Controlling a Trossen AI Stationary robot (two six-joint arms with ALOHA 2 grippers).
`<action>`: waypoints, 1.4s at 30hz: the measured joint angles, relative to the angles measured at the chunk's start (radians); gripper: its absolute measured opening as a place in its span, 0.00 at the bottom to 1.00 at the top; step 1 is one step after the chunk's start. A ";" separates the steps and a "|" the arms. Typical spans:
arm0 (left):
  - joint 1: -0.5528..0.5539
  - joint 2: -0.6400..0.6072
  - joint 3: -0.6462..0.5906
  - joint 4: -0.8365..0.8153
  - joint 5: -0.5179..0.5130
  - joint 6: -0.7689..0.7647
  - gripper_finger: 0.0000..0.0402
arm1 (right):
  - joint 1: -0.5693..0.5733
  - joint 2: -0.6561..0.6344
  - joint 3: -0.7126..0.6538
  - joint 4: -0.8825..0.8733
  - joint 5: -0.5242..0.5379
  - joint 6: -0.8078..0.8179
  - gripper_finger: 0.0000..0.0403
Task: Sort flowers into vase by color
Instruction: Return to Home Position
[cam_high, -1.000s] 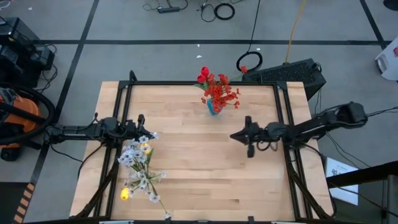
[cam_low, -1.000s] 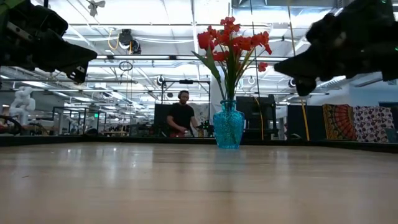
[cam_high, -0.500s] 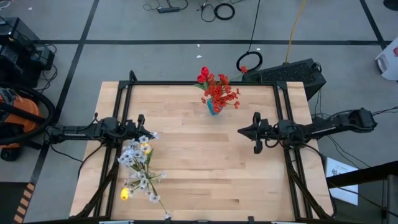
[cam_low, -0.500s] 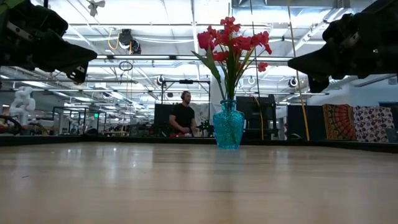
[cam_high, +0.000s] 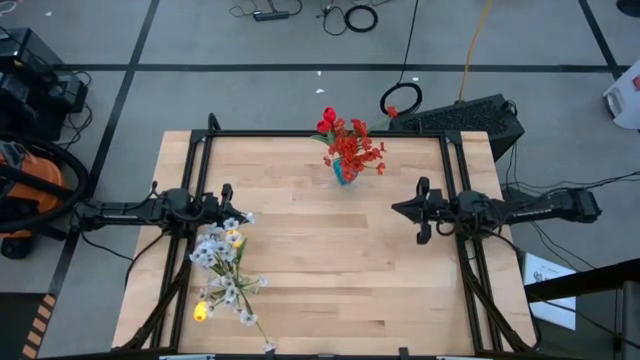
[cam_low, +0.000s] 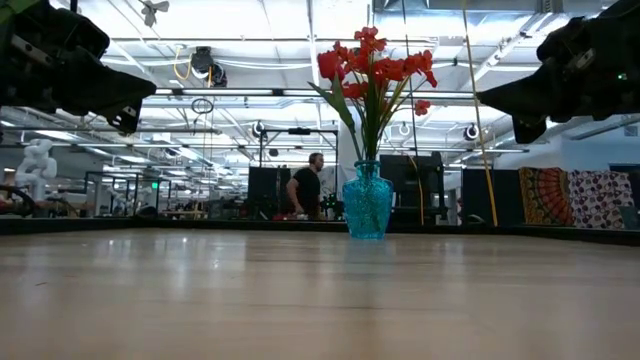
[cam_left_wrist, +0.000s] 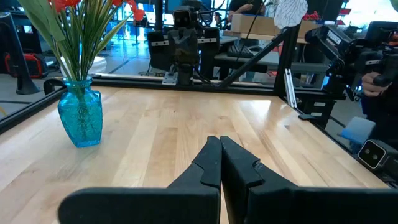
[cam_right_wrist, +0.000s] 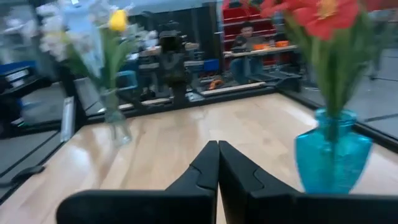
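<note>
A teal-blue vase (cam_high: 343, 173) stands on its base near the table's far edge and holds the red flowers (cam_high: 350, 142); it also shows in the low view (cam_low: 368, 200), the left wrist view (cam_left_wrist: 81, 115) and the right wrist view (cam_right_wrist: 333, 154). A clear glass vase (cam_right_wrist: 117, 127) stands on the left side of the table with white sprays and yellow buds (cam_high: 225, 265) in it. My left gripper (cam_left_wrist: 219, 144) is shut and hovers beside those pale flowers. My right gripper (cam_right_wrist: 217, 148) is shut and hangs over the right side of the table (cam_high: 395, 210), away from both vases.
A black frame (cam_high: 330, 133) runs along the table's edges. Bare wood (cam_high: 330, 270) lies between the two arms and toward the near edge. A person (cam_low: 306, 190) moves in the room beyond the far edge.
My right gripper has drawn back toward the table's right edge, staying shut and above the table. My left arm and both vases have kept still.
</note>
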 joint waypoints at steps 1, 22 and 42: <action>0.000 0.000 0.000 0.000 0.000 0.000 0.00 | 0.000 -0.026 0.000 -0.030 -0.021 -0.006 0.00; 0.000 0.000 0.000 0.000 0.000 0.000 0.00 | 0.000 -0.189 0.001 -0.368 -0.082 -0.054 0.00; 0.000 0.000 0.000 0.000 0.000 0.000 0.00 | 0.000 -0.187 0.001 -0.368 -0.082 -0.047 0.00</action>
